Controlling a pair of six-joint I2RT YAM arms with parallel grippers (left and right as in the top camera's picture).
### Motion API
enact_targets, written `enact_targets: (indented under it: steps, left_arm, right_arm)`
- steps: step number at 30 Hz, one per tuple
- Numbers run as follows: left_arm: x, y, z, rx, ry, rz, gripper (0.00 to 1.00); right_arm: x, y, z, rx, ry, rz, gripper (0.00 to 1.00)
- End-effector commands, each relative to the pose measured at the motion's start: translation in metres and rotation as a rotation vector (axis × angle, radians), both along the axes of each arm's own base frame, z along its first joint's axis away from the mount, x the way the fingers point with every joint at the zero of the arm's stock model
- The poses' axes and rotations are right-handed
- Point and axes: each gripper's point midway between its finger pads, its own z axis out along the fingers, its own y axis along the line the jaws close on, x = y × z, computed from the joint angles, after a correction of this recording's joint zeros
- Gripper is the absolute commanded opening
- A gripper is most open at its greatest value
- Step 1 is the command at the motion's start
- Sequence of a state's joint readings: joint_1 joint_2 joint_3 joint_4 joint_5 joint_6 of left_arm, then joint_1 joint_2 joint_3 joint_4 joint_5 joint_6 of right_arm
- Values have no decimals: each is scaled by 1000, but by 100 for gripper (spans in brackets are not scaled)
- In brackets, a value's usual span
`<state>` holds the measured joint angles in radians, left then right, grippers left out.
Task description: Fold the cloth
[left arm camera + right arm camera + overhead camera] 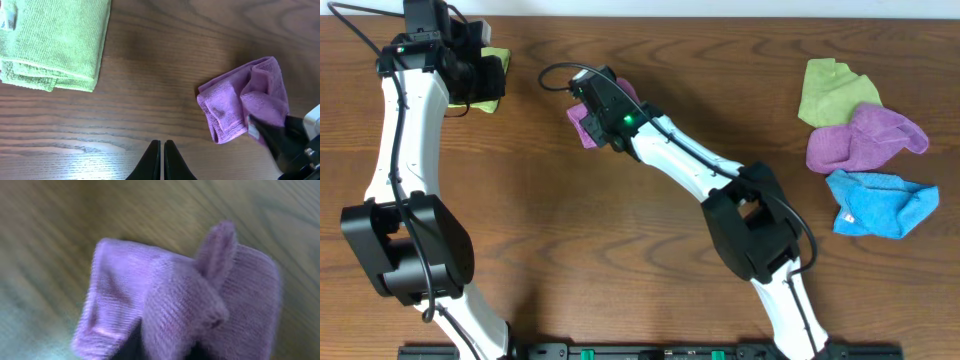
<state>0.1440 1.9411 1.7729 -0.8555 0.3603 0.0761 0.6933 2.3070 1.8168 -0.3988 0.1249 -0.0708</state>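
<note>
We find the cloth (235,107) bunched toward the far edge of the bench (720,60), directly under our right hand (592,108); it is pinched between that hand's fingers. Our left hand (162,149) is clenched.

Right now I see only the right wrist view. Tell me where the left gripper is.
Observer: The left gripper is shut and empty, off to one side of the cloth, near a folded green cloth.
Operator: Place the cloth on the table for me.
Observer: Overhead, it lies top centre, mostly hidden under the right gripper.
Operator: List what else is out there.
Observer: Three crumpled cloths sit together at the far right: a lime-green cloth, a violet cloth and a blue cloth.
</note>
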Motion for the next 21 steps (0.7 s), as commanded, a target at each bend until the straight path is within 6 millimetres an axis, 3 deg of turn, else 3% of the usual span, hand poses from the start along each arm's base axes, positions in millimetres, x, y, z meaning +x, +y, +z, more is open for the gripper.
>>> enact_targets:
  steps: [1,5,8,12,16,20,21]
  left_arm:
    - [0,3,-5,-1,7,-8,6]
    - [0,8,-5,22,4,-12,6]
    - [0,17,-5,26,2,9,6]
    - [-2,37,-5,25,4,50,6]
    - [-4,42,-4,-11,1,58,6]
    - [-7,19,-12,-95,-4,-36,9]
    - [-8,11,-16,-128,1,-56,14]
  right_arm:
    - [-24,35,-7,95,83,103,35]
    - [-45,57,-5,185,165,168,40]
    - [-37,49,-6,157,137,132,41]
    - [-20,32,12,172,107,76,44]
    - [2,4,55,182,26,3,62]
    - [11,-29,119,203,-58,-38,77]
    - [10,-37,135,208,-74,-42,79]
